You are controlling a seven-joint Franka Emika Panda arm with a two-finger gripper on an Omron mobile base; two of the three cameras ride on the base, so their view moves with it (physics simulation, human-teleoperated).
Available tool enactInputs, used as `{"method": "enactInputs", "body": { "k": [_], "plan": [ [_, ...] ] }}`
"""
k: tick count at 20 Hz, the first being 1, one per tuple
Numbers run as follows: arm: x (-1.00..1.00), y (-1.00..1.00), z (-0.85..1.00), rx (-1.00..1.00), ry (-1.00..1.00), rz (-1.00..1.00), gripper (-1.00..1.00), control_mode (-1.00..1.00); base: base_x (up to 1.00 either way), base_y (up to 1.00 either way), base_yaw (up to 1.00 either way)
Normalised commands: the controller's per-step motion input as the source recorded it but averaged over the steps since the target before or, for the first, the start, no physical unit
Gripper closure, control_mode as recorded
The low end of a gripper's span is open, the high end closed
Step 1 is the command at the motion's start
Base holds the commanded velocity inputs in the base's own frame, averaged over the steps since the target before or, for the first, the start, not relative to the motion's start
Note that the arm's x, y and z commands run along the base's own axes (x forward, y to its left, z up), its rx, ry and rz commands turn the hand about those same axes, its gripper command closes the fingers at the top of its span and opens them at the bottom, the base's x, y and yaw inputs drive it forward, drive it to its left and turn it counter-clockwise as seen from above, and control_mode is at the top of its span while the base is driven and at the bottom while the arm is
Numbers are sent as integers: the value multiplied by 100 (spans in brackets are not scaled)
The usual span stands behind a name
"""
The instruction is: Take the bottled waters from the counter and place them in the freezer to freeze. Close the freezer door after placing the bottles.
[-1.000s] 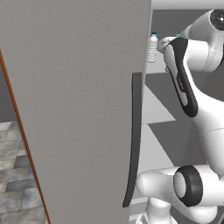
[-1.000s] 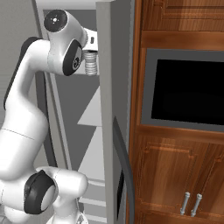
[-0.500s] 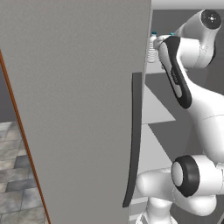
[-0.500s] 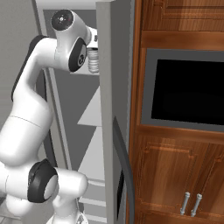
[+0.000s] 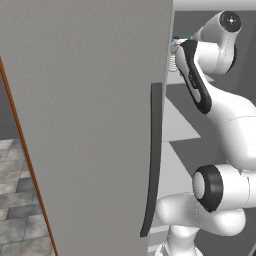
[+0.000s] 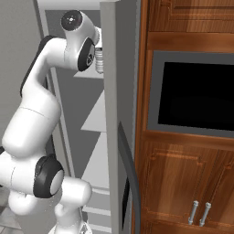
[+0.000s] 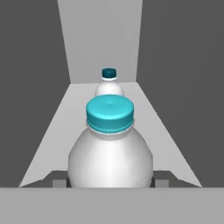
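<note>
Hand view: claw clamps the near bottle upright, cap up; far bottle upright too.

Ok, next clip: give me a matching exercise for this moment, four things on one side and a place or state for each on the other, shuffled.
Things:
1. near bottle
2. far bottle
3. freezer door
4. wall oven

Places or states:
A. swung open, dark bar handle on its edge
B. standing at the back of the freezer shelf
C. set in brown wooden cabinets, to the right of the fridge
D. held between the fingers, over the front of the shelf

Pairs: 1-D, 2-B, 3-A, 4-C
</note>
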Motion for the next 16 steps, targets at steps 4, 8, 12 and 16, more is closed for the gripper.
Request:
{"method": "enactInputs", "body": {
  "k": [4,8,12,16],
  "plan": [
    [33,0,-17,0,0,0,100,-100,0,0,0],
    [22,0,-10,0,0,0,100,-100,0,0,0],
    [14,0,-13,0,0,0,100,-100,0,0,0],
    [15,0,-14,0,0,0,100,-100,0,0,0]
  ]
}}
